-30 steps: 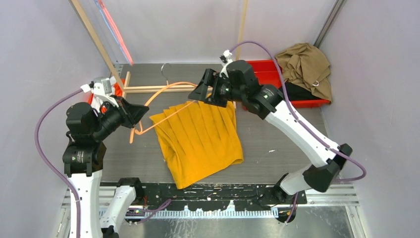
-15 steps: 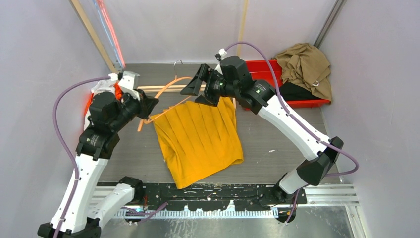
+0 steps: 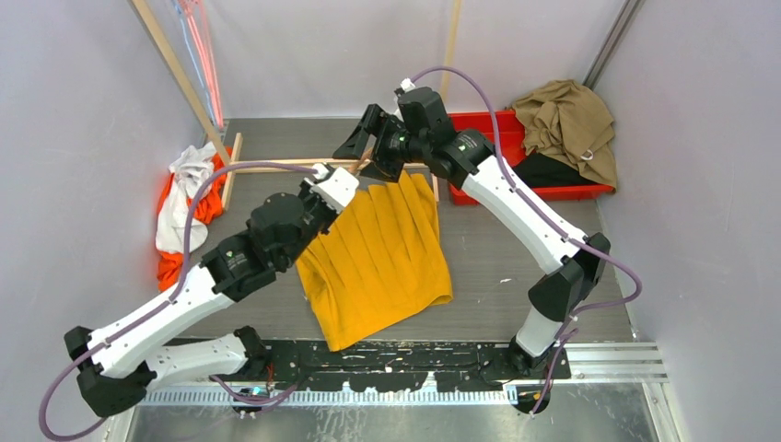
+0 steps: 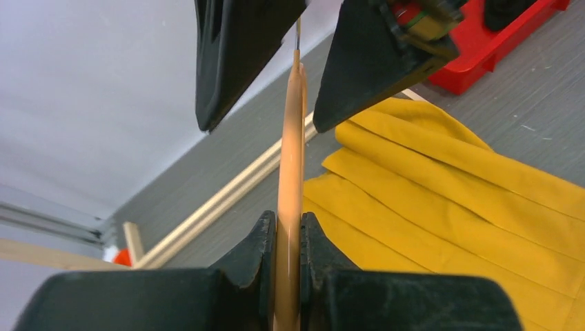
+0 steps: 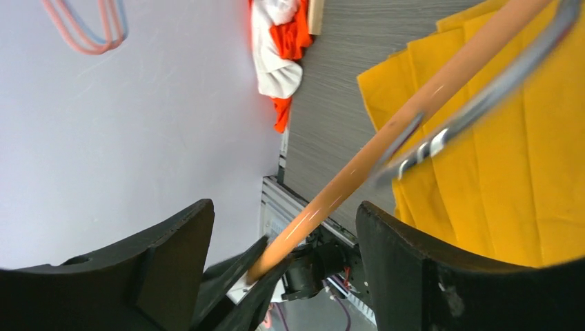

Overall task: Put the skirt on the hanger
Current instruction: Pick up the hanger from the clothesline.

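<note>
The yellow pleated skirt lies flat on the table between the arms. An orange hanger runs straight up the left wrist view, and my left gripper is shut on its bar at the skirt's far left corner. My right gripper is open above the skirt's far edge, one finger either side of the hanger's upper end without touching it. In the right wrist view the hanger and its metal hook slant across the skirt. From above, the hanger is mostly hidden under the two grippers.
A red bin sits at the back right with a tan garment draped over it. White and orange clothes lie at the left wall. A wooden rail lies behind the skirt, and spare hangers hang at the back left.
My left arm has swung right, carrying the hanger from the table's left side to the skirt's far edge. The right gripper shifted slightly left and back, staying open.
</note>
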